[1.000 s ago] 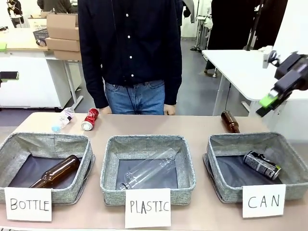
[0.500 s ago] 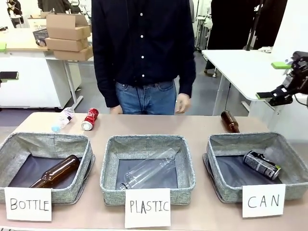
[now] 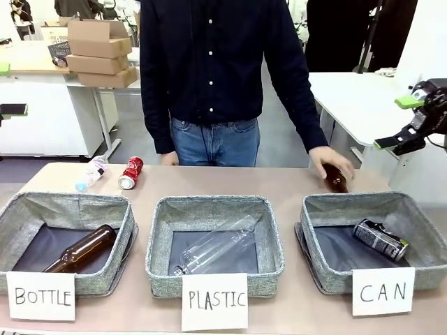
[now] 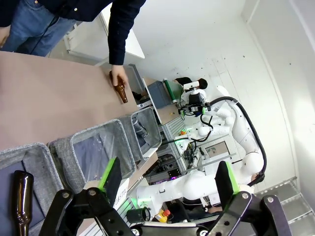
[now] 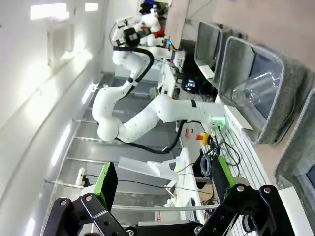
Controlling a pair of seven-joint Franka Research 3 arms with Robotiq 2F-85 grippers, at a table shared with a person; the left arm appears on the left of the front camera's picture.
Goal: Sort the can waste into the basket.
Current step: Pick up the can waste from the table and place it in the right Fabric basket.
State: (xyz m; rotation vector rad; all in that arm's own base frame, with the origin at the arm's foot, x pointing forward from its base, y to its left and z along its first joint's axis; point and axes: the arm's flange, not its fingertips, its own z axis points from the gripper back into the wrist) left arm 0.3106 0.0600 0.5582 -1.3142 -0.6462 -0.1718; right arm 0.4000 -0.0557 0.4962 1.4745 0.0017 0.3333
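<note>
The red can (image 3: 130, 172) lies on the table at the far left. The black can (image 3: 380, 239) lies inside the grey basket (image 3: 318, 244) behind the "CAN" sign, at the right. My right gripper (image 3: 398, 123) hangs open, holding nothing, high above that basket's far right corner. In the right wrist view the right gripper (image 5: 163, 177) shows its green pads spread apart. My left gripper (image 4: 168, 172) is open too, high over the left end of the table, and the can basket (image 4: 147, 129) is the farthest bin from it.
A person stands at the far edge with a hand (image 3: 328, 159) on a brown bottle (image 3: 336, 180) behind the can basket. The "BOTTLE" bin (image 3: 21, 216) holds a brown bottle, the "PLASTIC" bin (image 3: 157, 244) a clear one. A small plastic bottle (image 3: 91, 172) lies beside the red can.
The person has stepped to the right and laid a hand on the brown bottle at the far right. My right gripper has risen, turned and stayed open.
</note>
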